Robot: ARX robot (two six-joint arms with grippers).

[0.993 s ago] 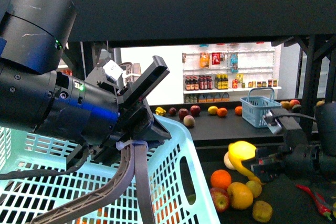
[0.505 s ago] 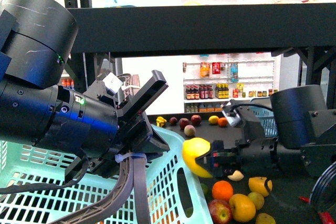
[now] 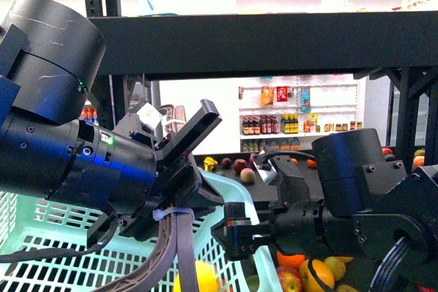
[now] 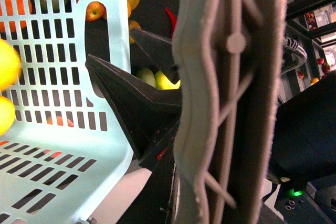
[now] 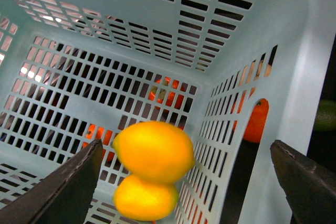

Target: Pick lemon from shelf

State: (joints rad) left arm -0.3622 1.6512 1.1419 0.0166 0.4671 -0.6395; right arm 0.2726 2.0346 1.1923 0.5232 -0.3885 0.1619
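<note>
The lemon (image 5: 155,150) is bright yellow and blurred, free of any jaw, inside the pale green slotted basket (image 5: 294,51). A second yellow rounded shape (image 5: 144,200) sits right under it; I cannot tell if it is another fruit or blur. The lemon also shows low in the basket in the front view (image 3: 195,277). My right gripper (image 5: 185,148) is open and empty over the basket's near corner (image 3: 236,234). My left gripper (image 3: 179,169) is shut on the basket's grey handle (image 4: 226,98). The dark shelf board (image 3: 260,39) spans overhead.
Oranges (image 3: 294,261), a red apple (image 3: 287,280) and other fruit lie on the lower dark board under my right arm. More fruit (image 3: 239,166) sits further back. A perforated post (image 3: 404,121) stands at the right. White store shelving with bottles (image 3: 294,111) is behind.
My right gripper carried the lemon left from the fruit pile to over the basket and opened. The lemon has left its jaws and is now inside the basket.
</note>
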